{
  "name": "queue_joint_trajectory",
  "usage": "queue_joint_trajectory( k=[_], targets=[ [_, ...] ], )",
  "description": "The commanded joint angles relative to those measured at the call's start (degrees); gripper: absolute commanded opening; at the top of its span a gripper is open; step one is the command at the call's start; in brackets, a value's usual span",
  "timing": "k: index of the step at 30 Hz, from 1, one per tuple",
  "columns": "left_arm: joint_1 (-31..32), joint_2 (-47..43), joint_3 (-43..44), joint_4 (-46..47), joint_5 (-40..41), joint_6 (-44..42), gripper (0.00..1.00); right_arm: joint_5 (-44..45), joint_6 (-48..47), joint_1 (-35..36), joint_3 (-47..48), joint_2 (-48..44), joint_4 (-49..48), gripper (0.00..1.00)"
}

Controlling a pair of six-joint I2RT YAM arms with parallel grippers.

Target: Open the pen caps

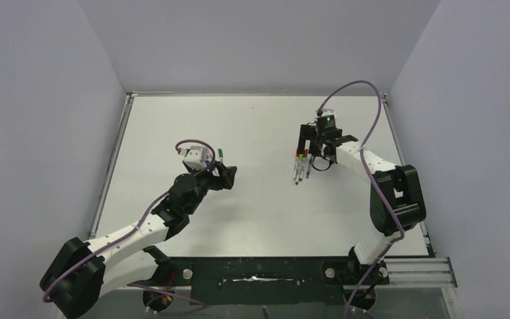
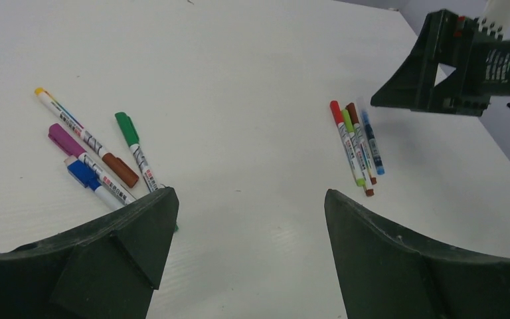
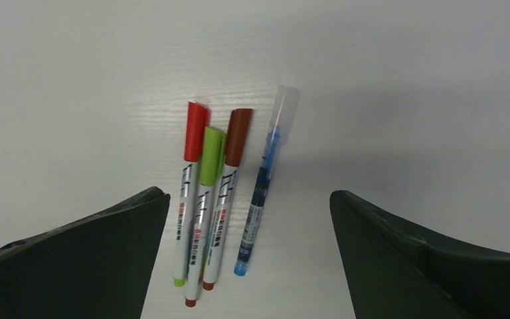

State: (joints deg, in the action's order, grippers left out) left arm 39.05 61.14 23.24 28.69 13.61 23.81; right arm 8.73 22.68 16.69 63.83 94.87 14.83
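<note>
Two clusters of capped pens lie on the white table. In the right wrist view, three white pens with a red cap [image 3: 196, 131], a lime cap [image 3: 211, 156] and a brown cap [image 3: 238, 136] lie side by side. Beside them lies a blue pen [image 3: 259, 193] with a clear cap. My right gripper [image 3: 247, 199] hangs open above this cluster [image 1: 299, 167], touching nothing. The left wrist view shows pens with a green cap [image 2: 126, 127], purple cap [image 2: 65, 141], blue cap [image 2: 82, 174] and brown cap [image 2: 121, 170]. My left gripper [image 2: 250, 196] is open and empty beside them.
The table [image 1: 252, 219] is boxed in by grey walls on the left, back and right, with a metal rail [image 1: 111, 166] along its left edge. The right arm's gripper [image 2: 451, 66] shows at the top right of the left wrist view, over the far pen cluster [image 2: 355, 143].
</note>
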Motion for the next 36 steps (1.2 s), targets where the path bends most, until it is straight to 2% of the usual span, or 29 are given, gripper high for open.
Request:
queue_joint_trajectory(
  k=[1,4,5,8,10,12,15,20,21,22,32,36],
  targets=[
    [-0.70,-3.39,-4.14,6.43,5.70,5.71,0.82,-2.13,2.28,-1.51,-0.22,1.08,-0.37,0.98],
    [-0.83,-2.44,-3.84,7.40,3.89,5.86,0.82,-0.62,2.37,-1.76,-0.63,1.25,-0.62,1.00],
    [-0.79,-1.70,-3.60,7.86,2.86,5.72,0.82,-0.71,2.37,-1.91,-0.68,1.26,-0.67,0.97],
    [-0.83,0.59,-3.61,9.94,0.79,5.16,0.82,-0.44,2.42,-2.17,-1.39,1.52,-0.92,0.78],
    [-0.90,1.69,-3.03,9.45,0.60,5.29,0.82,-0.25,2.42,-2.25,-1.90,1.56,-1.11,0.73],
    [-0.85,2.70,-2.52,9.08,0.89,6.21,0.82,0.14,2.57,-2.29,-2.16,1.72,-1.32,0.57],
    [-0.89,5.34,-0.01,5.65,1.23,7.57,0.82,0.14,3.27,-2.93,-2.99,1.43,-2.02,0.54],
    [-0.78,9.21,2.98,3.33,-0.77,6.37,0.82,-1.20,4.30,-3.45,-6.34,-3.74,-4.84,0.61],
    [-0.77,9.51,3.34,2.85,-0.72,5.82,0.84,-1.91,4.61,-3.23,-7.03,-5.28,-5.59,0.77],
    [-0.78,9.68,3.55,2.13,-0.20,5.39,0.85,-2.36,4.73,-3.04,-7.73,-6.59,-6.31,0.99],
    [-0.81,6.72,0.76,2.68,2.73,6.27,0.85,-0.11,1.92,-2.24,-14.01,-14.62,-13.91,0.98],
    [0.45,6.97,0.83,3.93,3.34,5.07,0.85,-6.02,5.46,-7.19,-18.61,-19.49,-18.27,0.98]
  ],
)
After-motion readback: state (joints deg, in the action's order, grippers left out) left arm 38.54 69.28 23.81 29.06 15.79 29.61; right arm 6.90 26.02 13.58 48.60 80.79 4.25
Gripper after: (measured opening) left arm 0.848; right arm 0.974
